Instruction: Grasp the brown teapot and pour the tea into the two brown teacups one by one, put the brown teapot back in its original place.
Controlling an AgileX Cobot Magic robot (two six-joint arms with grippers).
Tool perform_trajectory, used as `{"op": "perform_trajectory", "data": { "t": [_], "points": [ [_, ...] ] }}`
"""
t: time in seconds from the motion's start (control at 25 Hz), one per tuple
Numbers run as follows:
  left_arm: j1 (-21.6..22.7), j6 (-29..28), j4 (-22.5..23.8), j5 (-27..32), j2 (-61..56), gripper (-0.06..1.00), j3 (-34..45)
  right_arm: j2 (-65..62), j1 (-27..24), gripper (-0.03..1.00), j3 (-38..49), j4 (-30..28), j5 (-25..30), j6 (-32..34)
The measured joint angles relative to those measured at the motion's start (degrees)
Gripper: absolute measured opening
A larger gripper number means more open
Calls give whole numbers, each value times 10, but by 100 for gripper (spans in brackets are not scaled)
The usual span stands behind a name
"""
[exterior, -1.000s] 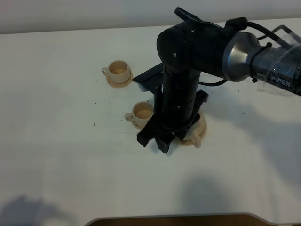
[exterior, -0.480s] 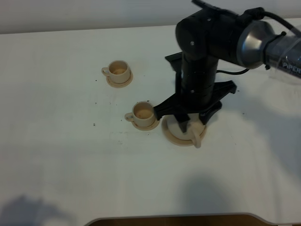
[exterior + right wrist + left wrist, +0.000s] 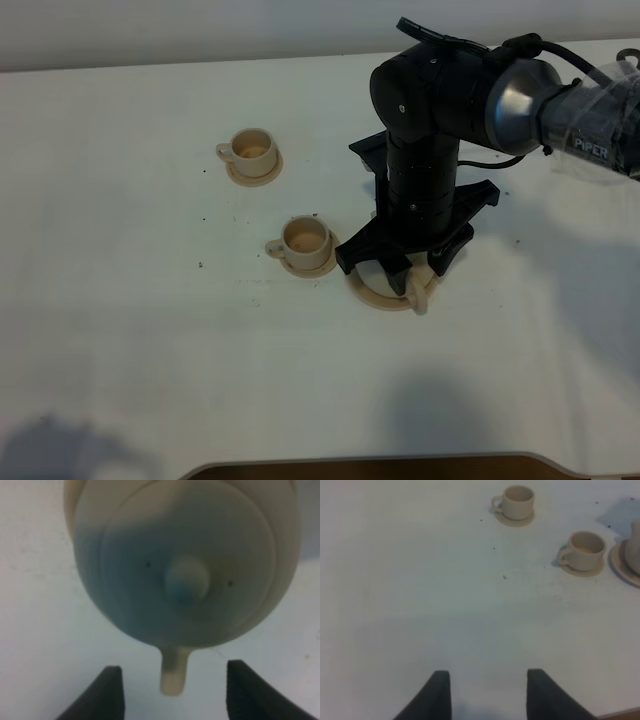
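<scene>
The brown teapot (image 3: pixel 186 565) stands on its wide saucer (image 3: pixel 364 291), the original place. In the exterior view my right arm hides most of it, so only the loop handle (image 3: pixel 419 296) and part of the body show. My right gripper (image 3: pixel 408 272) hangs straight above it, open. In the right wrist view the handle (image 3: pixel 172 676) lies between the fingertips (image 3: pixel 111 687) without touching either. The two brown teacups sit on small saucers to the left, one far (image 3: pixel 251 149) and one near (image 3: pixel 305 239) beside the teapot's saucer. My left gripper (image 3: pixel 487 695) is open over bare table.
The white table (image 3: pixel 150 330) carries a few dark specks around the cups. In the left wrist view both cups (image 3: pixel 518 501) (image 3: pixel 585 550) and the edge of the teapot's saucer (image 3: pixel 622 565) show. My right arm's body (image 3: pixel 440 90) leans over the table's right half.
My right arm has drawn back to the right, off the near teacup, and its wrist has turned. The teapot stays on its saucer and the gripper stays open.
</scene>
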Motion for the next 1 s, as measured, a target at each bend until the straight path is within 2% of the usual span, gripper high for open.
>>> {"op": "perform_trajectory", "data": {
  "t": [0.2,0.76,1.0],
  "points": [
    [0,0,0,0,0,36,0,8,0,48,0,-17,0,1],
    [0,0,0,0,0,36,0,24,0,48,0,-18,0,2],
    [0,0,0,0,0,36,0,25,0,43,0,-18,0,2]
  ]
}}
